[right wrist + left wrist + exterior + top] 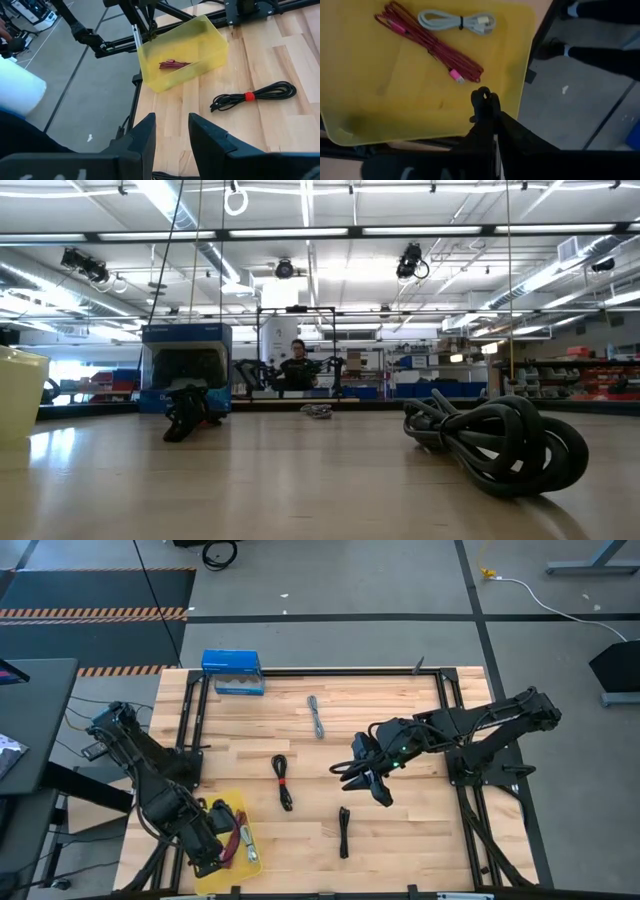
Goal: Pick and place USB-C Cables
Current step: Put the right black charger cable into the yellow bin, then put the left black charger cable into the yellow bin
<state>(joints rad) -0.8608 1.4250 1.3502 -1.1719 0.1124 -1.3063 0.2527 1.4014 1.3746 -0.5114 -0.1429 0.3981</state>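
Note:
A yellow bin (240, 810) stands at the table's near left corner, with a magenta cable (430, 47) and a pale grey cable (457, 21) lying in it. My left gripper (482, 97) holds another black cable bundle over the bin's rim. Three cables lie on the wood: a grey one (316, 715), a black one with a red tie (283, 782) and a plain black one (343, 832). Above the table's middle, my right gripper (358, 778) hangs part open and empty. Its fingers slant down toward the table's near left corner. The bundle in my left gripper is lifted clear of the table.
A blue box (232, 672) stands at the far left of the table. A black frame (330, 671) runs around the wooden top. In the low view the plain black cable (500, 445) lies close to the camera.

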